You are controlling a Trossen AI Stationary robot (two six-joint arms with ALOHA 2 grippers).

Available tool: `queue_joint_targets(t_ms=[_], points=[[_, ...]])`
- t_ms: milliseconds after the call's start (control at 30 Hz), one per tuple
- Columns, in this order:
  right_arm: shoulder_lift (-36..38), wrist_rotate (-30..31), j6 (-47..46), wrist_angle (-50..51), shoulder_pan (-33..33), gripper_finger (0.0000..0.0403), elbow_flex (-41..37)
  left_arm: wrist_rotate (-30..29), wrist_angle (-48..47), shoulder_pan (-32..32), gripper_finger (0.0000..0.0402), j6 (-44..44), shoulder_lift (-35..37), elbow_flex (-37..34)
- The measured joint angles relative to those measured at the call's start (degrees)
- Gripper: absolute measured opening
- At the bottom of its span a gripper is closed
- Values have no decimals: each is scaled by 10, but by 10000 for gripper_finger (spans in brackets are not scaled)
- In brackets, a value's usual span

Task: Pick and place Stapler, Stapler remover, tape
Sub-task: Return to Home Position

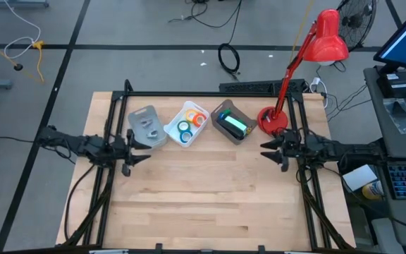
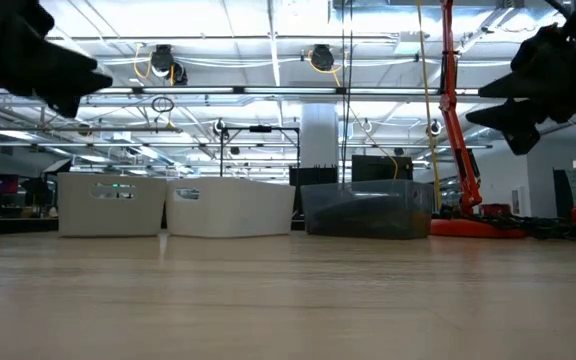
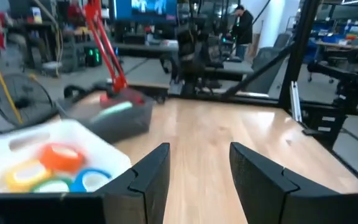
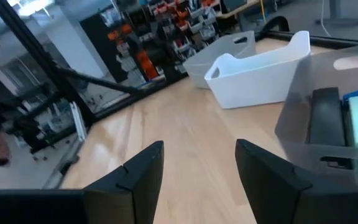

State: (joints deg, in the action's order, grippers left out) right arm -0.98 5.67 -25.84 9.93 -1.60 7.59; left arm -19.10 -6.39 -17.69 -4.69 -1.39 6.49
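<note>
white bin [image 1: 168, 130] holds four tape rolls [image 1: 186, 129]; left gripper [image 1: 146, 150] and right gripper [image 1: 264, 150] both sit part open, empty.

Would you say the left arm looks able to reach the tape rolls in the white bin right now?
Probably yes: the left gripper, open, sits close to the white bin, whose open top leaves the tape rolls uncovered from above.

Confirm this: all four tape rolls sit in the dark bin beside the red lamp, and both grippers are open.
Not the dark bin: the high view shows the tape rolls in the white bin, mid-row. The left gripper and right gripper are open, as said.
</note>
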Motion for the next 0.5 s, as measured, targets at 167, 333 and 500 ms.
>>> queue_joint_targets(t_ms=[167, 333, 500], points=[[1, 0, -18, -3, 0, 192, -16, 13, 26, 0, 168, -20, -5, -33], [1, 2, 26, -37, 0, 192, -17, 25, 33, 0, 168, 13, -4, -35], [1, 2, 28, -35, 0, 192, -18, 26, 33, 0, 168, 9, -5, -35]])
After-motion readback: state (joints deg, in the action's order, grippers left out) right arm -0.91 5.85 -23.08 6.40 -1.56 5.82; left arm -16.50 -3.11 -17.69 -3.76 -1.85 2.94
